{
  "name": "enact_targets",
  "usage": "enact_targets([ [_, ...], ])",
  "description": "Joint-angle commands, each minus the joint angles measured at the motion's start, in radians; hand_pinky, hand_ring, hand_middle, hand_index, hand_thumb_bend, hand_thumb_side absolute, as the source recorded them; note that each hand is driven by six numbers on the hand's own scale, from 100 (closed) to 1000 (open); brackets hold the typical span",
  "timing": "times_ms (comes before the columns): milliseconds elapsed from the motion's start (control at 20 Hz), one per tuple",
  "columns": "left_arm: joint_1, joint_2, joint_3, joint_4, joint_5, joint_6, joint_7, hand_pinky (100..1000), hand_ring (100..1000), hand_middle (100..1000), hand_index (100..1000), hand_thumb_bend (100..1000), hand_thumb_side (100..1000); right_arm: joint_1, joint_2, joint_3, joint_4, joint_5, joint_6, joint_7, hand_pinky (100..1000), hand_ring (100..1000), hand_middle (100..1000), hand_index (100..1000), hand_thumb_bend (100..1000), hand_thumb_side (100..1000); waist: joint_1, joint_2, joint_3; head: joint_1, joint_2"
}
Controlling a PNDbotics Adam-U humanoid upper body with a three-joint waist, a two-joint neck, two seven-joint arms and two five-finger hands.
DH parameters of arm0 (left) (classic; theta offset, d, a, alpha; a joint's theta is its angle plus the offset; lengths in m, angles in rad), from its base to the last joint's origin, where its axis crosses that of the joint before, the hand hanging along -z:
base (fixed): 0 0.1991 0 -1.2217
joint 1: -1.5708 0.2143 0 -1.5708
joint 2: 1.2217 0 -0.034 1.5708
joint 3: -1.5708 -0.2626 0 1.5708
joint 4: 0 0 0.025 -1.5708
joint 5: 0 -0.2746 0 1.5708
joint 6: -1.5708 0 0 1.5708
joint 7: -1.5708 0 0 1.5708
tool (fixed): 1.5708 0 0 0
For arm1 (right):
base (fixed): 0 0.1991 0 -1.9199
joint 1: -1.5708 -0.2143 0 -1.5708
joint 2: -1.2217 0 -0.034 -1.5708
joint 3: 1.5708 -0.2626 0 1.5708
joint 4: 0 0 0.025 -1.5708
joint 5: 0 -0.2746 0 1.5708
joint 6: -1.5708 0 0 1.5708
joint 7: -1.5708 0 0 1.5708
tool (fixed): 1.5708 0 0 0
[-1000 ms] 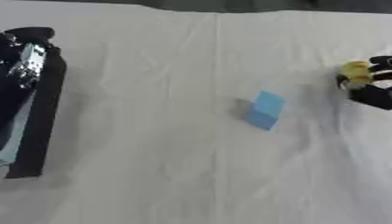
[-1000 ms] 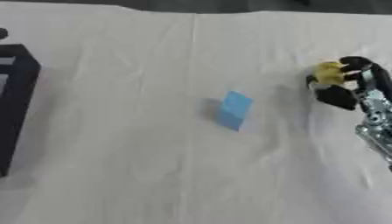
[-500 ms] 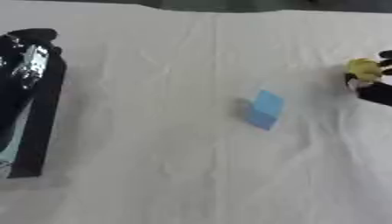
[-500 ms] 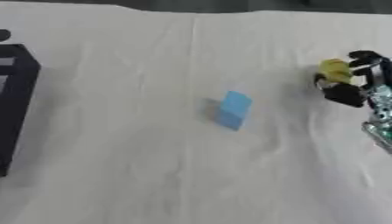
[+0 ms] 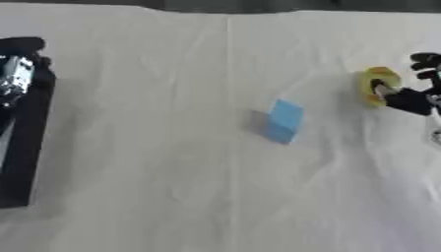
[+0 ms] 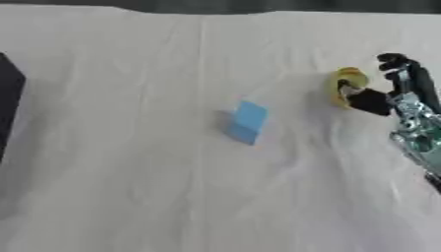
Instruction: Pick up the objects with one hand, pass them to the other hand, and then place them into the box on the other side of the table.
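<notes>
The yellow ring [image 6: 347, 86] sits at the right side of the counter [image 5: 172, 172], in the right hand [image 6: 398, 93] — fingers stand open, clear of it, only the dark thumb poking through or across its middle, so it's round the thumb, not pinched. Whether it's off the cloth yet, can't tell; a shadow shows just left of it. Looks like a small roll w/ a hole: prob. light, stiff enough to keep shape, smooth rim so it could twist in the grip. Best hold is prob. across the rim or through the hole, leaving the far edge free for the other hand to take.

The blue block [image 5: 283, 120] lies near mid-counter, well apart from both hands, tilted on the wrinkled white cloth. Flat faces, sharp edges — likely light, rigid, easy to pinch across two opposite faces.

The left hand [image 5: 12, 78] shows at the left edge, above the black box [image 5: 26, 147]; its fingers' state can't be told. The box is on the far side from the ring, so a pass btw. hands is needed.
</notes>
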Motion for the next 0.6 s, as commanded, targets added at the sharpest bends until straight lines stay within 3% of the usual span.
enact_targets([
  [50, -0.008, 0.007, 0.003, -0.015, 0.002, -0.001, -0.003, 721, 784, 793, 759, 100, 649, -0.007, -0.019, -0.004, 0.014, -0.016, 0.347, -0.352, 628, 820, 775, 853, 430, 300, 0.003, -0.022, 0.0, -0.009, -0.014],
  [600, -0.007, 0.002, -0.002, -0.012, 0.005, -0.002, -0.005, 721, 787, 796, 759, 100, 653, -0.017, -0.012, 0.016, 0.002, -0.057, 0.347, -0.352, 637, 808, 710, 845, 390, 322, 0.0, -0.016, 0.007, -0.003, -0.016],
])
